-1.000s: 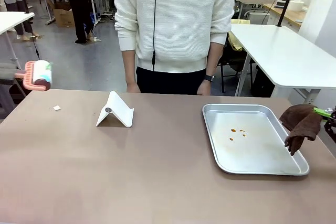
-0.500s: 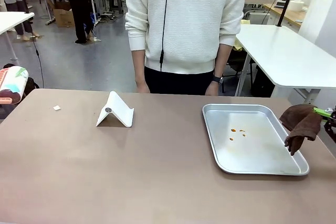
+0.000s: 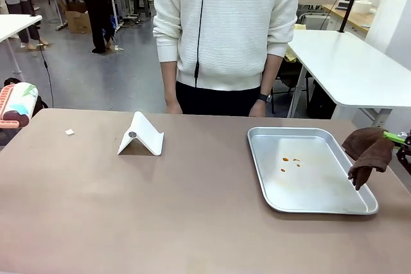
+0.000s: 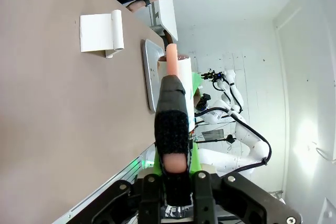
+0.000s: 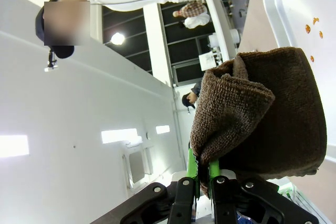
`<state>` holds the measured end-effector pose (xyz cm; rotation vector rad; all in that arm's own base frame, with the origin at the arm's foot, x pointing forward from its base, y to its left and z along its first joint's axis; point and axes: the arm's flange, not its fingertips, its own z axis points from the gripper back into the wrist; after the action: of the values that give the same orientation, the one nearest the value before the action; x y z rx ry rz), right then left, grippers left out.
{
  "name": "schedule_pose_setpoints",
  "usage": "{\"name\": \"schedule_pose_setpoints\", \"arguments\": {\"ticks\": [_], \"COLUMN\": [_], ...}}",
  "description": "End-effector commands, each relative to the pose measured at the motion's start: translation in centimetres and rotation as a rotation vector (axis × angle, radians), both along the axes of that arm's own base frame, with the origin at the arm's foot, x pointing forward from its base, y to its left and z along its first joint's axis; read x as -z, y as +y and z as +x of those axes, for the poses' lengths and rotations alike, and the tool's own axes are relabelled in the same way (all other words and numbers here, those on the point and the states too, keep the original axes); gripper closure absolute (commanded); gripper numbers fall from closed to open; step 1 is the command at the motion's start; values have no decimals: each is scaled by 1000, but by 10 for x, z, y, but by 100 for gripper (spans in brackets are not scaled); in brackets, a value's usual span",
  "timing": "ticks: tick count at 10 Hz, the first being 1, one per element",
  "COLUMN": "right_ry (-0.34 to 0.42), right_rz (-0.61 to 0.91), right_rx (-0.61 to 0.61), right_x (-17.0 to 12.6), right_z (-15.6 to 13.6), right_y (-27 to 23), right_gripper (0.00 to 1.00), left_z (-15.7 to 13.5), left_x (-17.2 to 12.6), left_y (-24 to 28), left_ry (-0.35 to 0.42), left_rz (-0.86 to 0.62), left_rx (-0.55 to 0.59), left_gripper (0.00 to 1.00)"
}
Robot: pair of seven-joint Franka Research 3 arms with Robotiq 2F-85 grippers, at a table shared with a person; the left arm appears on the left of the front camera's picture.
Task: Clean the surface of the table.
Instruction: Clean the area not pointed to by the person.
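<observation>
The brownish table (image 3: 192, 210) carries a small white scrap (image 3: 69, 132) near its far left. My left gripper (image 4: 173, 182) is shut on the pink handle of a lint roller (image 4: 176, 77). That roller (image 3: 16, 104) hangs just off the table's left edge. At the right edge, my right gripper (image 5: 202, 174) is shut on a brown cloth (image 5: 262, 119). The cloth (image 3: 369, 152) droops over the right rim of a metal tray (image 3: 308, 203).
A white folded stand (image 3: 141, 135) sits left of centre at the far side. Orange crumbs (image 3: 290, 162) lie in the tray. A person in a white sweater (image 3: 225, 30) stands at the far edge, hands down. A white-topped table (image 3: 347, 68) stands behind on the right.
The lint roller swung left and a little lower, out to the table's left edge. The person shifted slightly to the right. The cloth and right gripper stayed put.
</observation>
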<state>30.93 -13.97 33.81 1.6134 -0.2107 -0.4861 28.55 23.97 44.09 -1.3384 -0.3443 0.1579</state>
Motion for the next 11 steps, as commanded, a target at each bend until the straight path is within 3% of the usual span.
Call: {"name": "schedule_pose_setpoints", "arguments": {"ticks": [1, 11], "right_ry": [-12, -12], "right_rz": [2, 2], "right_rx": [-13, -13], "right_x": [-5, -5], "right_z": [-2, -2], "right_y": [0, 0], "right_gripper": [100, 100], "left_z": [1, 1], "left_x": [-4, -4], "left_y": [-1, -1], "left_ry": [-9, -9], "left_rz": [-5, -5], "left_rx": [-11, -11], "left_gripper": [100, 100]}}
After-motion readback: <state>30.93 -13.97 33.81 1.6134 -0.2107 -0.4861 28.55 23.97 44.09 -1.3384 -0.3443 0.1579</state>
